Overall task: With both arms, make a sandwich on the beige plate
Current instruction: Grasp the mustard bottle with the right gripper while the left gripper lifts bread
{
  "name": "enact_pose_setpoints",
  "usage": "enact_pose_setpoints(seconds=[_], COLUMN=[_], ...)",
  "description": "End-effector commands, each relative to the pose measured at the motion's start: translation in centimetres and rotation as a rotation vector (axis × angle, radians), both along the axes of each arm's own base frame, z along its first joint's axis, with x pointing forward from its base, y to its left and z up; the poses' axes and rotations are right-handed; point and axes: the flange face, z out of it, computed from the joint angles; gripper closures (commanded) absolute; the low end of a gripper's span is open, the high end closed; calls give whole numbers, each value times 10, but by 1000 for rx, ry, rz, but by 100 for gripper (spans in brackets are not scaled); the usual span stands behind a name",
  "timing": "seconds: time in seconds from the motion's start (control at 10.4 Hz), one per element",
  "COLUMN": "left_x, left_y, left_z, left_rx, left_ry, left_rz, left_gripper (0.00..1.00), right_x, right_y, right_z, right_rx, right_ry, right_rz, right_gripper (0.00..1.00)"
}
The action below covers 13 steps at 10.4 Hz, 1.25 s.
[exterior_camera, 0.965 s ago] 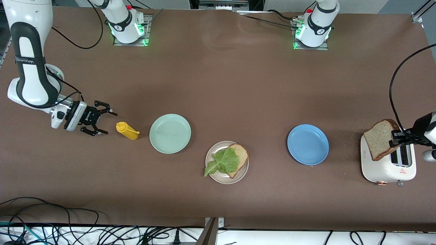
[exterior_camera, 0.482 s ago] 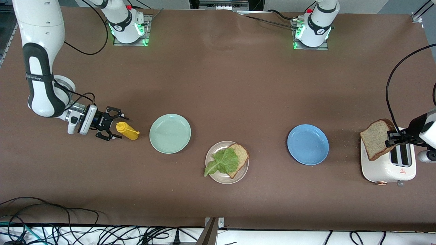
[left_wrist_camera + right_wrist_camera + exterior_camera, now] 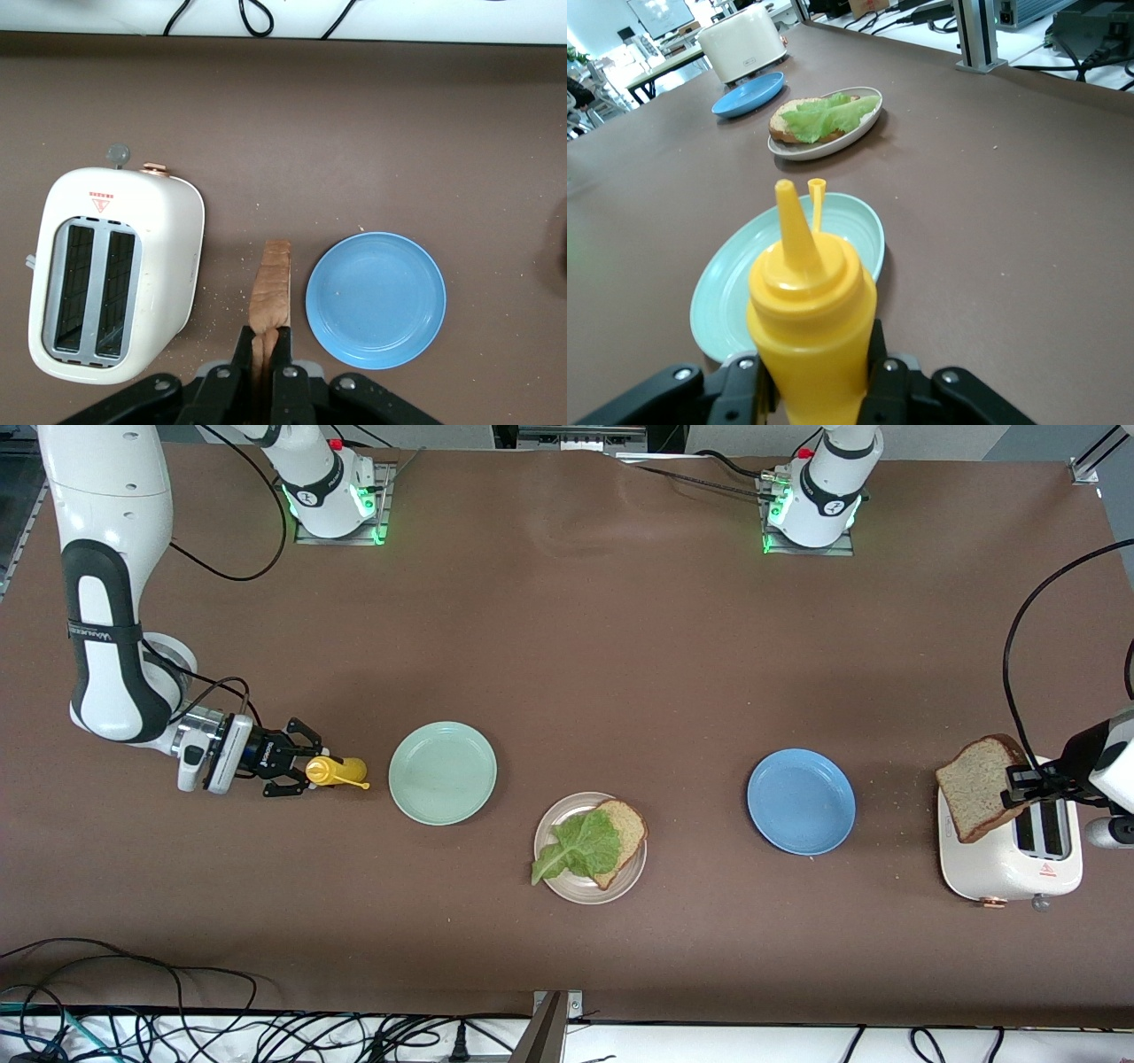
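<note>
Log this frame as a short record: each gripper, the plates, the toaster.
left gripper: shut on bread slice, over the toaster's edge
right gripper: fingers around the yellow squeeze bottle standing on the table
beige plate: holds one bread slice topped with lettuce
mint green plate: beside the bottle
blue plate: beside the toaster
toaster: at the left arm's end

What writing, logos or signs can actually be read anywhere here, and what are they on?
"WANJEED", roughly, small lettering on the right arm; not sharp enough to be sure.
Red warning triangle with a line of red print on the toaster; the print is too small to read.
Round marks on the two arm bases: too blurred to read.
</note>
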Motion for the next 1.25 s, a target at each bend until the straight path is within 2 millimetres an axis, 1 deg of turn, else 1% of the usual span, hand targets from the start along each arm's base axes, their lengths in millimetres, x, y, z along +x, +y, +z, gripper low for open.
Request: enact_pose_setpoints(seconds=[0.0, 0.1, 0.29, 0.39, 0.58, 0.77, 0.87, 0.96, 1.16], left_x=[-3, -3, -3, -3, -3, -2, -2, -2, -2], left_y=[-3, -6, -8, -9, -12, -23, -23, -24, -26], left_z=[4, 4, 4, 4, 4, 4, 4, 3, 4], left_rx=[-10, -10, -9, -11, -15, -16, -16, -17, -17], left_ry=[5, 5, 5, 5, 7, 7, 7, 9, 7], left_rz=[10, 5, 2, 2, 10, 13, 13, 13, 14], left_gripper=[100, 100, 100, 100, 100, 100, 100, 100, 100], right_x=[28, 43, 65, 71, 72, 59, 48, 35, 13], right_y=[22, 36, 80, 109, 175, 245, 283, 314, 362], right_z=[52, 79, 126, 142, 167, 181, 187, 179, 159], right_rx=[-74, -143, -338, -449, -686, -942, -1062, -1160, -1295], right_ry=[88, 114, 147, 149, 107, 50, -2, -38, -126], right_rz=[16, 21, -1, -9, -23, -41, -58, -70, -44], right_gripper=[100, 100, 100, 100, 100, 100, 100, 100, 100])
